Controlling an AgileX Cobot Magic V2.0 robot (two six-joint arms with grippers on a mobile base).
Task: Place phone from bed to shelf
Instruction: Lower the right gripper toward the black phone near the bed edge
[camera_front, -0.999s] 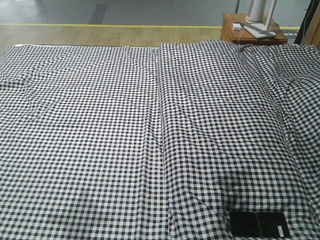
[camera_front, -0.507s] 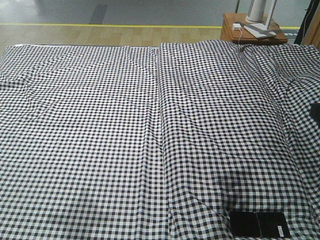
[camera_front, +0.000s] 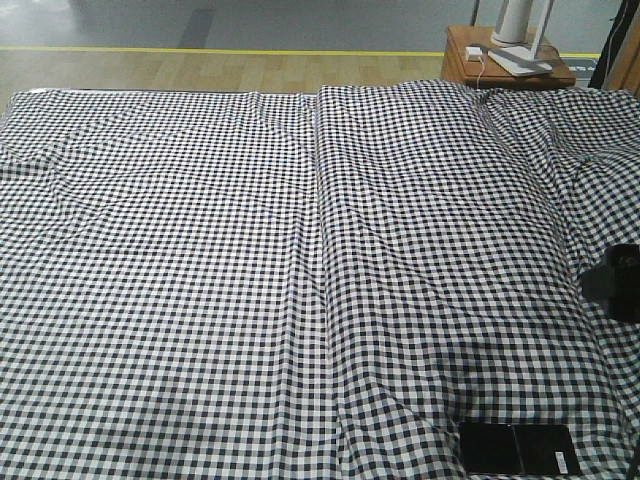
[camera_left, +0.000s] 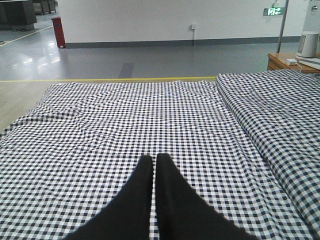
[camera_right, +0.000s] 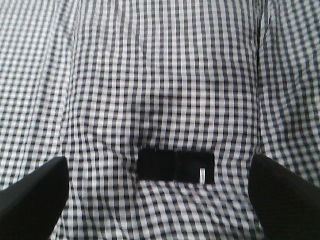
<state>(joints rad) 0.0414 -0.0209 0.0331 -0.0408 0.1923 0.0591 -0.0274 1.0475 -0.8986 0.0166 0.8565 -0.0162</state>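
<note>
The phone (camera_front: 518, 449), a flat black slab with a crease across its middle and a small white sticker, lies on the checked bed (camera_front: 200, 250) near the front right corner. In the right wrist view the phone (camera_right: 176, 166) lies flat on the cloth some way below my right gripper (camera_right: 159, 165), which hangs open with its dark fingers (camera_right: 35, 195) spread far to either side and touching nothing. A dark part of my right arm (camera_front: 614, 280) shows at the right edge of the front view. My left gripper (camera_left: 153, 161) is shut and empty above the bed (camera_left: 125, 115). The shelf is out of view.
A lengthwise seam (camera_front: 318, 230) runs down the bed. An orange-brown bedside table (camera_front: 505, 62) with a white device and a cable stands beyond the far right corner. Wooden floor with a yellow line (camera_front: 220, 50) lies behind the bed.
A dark part of my right arm has come in from the right edge of the front view and moved down and inward. The phone has not moved.
</note>
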